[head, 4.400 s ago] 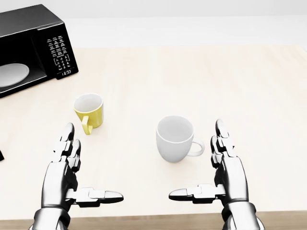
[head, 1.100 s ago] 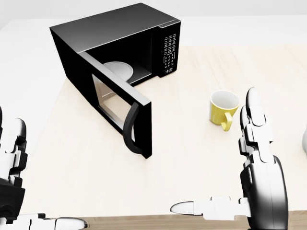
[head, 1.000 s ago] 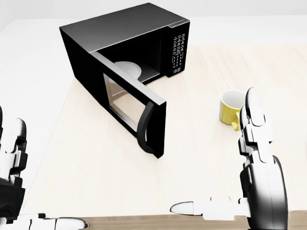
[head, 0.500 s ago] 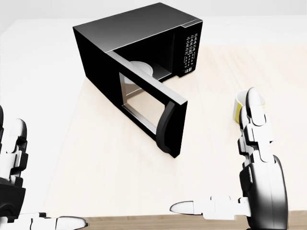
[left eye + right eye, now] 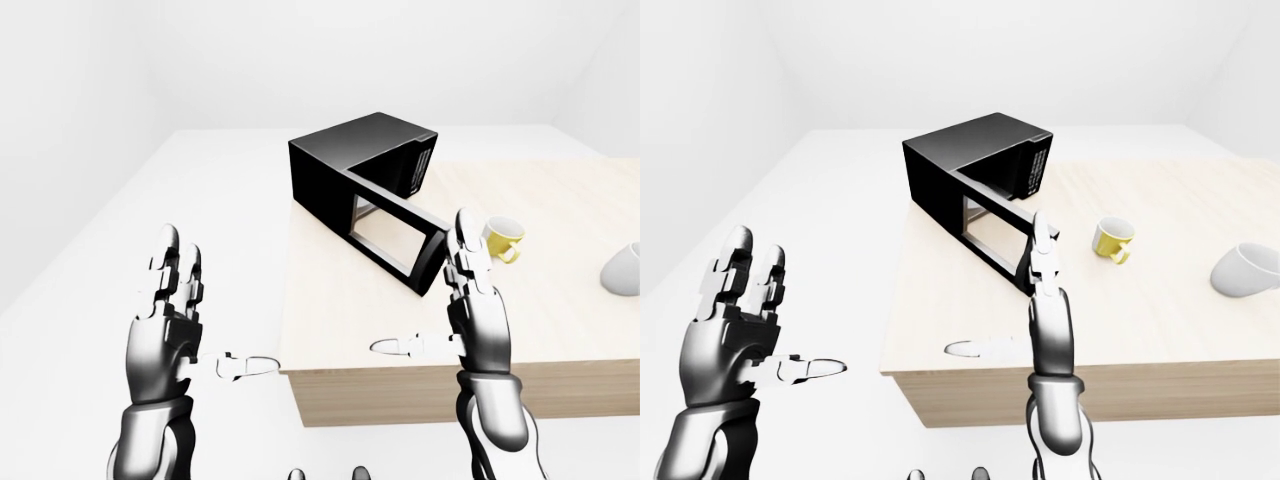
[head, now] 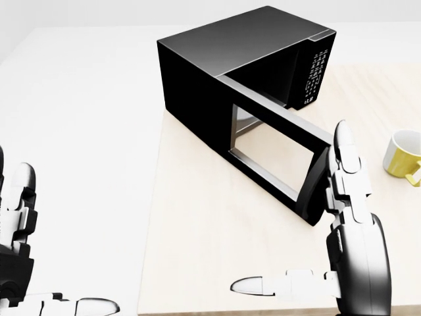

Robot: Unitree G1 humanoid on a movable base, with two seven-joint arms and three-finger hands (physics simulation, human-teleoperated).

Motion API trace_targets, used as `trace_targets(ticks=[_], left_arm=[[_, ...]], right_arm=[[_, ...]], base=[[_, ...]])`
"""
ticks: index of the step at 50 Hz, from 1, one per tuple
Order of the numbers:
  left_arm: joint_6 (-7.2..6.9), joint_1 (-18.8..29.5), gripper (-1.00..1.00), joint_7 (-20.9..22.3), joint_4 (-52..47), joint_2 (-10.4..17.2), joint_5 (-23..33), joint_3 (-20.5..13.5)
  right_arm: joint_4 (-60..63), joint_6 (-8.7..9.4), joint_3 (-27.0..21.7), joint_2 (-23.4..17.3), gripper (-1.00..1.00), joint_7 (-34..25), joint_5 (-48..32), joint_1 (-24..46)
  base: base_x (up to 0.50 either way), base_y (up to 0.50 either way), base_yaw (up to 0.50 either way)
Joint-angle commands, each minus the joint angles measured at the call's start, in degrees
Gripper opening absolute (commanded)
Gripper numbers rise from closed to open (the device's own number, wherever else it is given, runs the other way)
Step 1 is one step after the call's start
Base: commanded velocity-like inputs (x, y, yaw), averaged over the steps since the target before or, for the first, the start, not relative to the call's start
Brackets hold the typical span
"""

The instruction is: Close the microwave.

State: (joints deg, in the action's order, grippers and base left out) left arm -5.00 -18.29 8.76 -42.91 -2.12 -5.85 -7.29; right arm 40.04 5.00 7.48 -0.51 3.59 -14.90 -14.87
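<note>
1. Far left in the left-eye view, the left robot hand [image 5: 165,320] hangs over bare floor, off the table's edge. Its fingers are spread and upright, thumb pointing inward, gripping nothing. It looks parked there, simply out of the way.

2. Next comes the table [image 6: 197,263], pale wood, its left edge running down the middle of the head view. The robot seems lined up on that corner so the door falls within reach of the right arm.

3. Here's the microwave [image 6: 223,59], a black box angled near the table's left edge, keypad face turned toward the right of the head view. It stands toward the top of that view, well apart from the left robot hand.

4. Its door [image 6: 276,155] is swung wide open and juts down-right toward the robot, window see-through, handle end at the free edge. That free edge is the sensible place to push, I'd say.

5. Now the right robot hand [image 6: 348,224]: flat, fingers straight up, thumb out to the left, nothing grasped. Its fingertips [image 6: 343,135] overlap the door's free end in the head view; whether they touch it I cannot tell. The open palm reads as set for a shove, not a grab.

6. Further right, a yellow mug [image 6: 402,155] sits on the table, clear of the door's swing as far as I can judge.

7. Rightmost, a white mug [image 5: 1245,270] stands well apart from everything.
</note>
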Motion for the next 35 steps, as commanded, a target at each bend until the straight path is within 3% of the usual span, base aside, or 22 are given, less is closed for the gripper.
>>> trace_targets(ticks=[1,16,23,35], left_arm=[[0.0,-0.1,1.0,-0.1,0.3,-0.2,0.9,0.7],[0.0,-0.1,1.0,0.0,0.5,-0.1,0.4,0.5],[0.0,0.1,1.0,-0.1,0.7,0.0,1.2,0.9],[0.0,-0.6,1.0,0.1,0.3,0.2,2.2,1.9]], right_arm=[[-0.1,0.0,-0.5,0.0,1.0,0.6,0.8,0.4],[-0.2,0.0,0.1,-0.4,1.0,0.9,-0.3,0.4],[0.0,0.0,-0.3,0.0,1.0,1.0,0.0,0.5],[0.0,0.0,-0.5,0.0,1.0,0.7,1.2,0.7]], base=[[0.0,0.0,0.0],[0.0,0.0,0.0],[0.11,0.4,0.0],[0.0,0.0,0.0]])
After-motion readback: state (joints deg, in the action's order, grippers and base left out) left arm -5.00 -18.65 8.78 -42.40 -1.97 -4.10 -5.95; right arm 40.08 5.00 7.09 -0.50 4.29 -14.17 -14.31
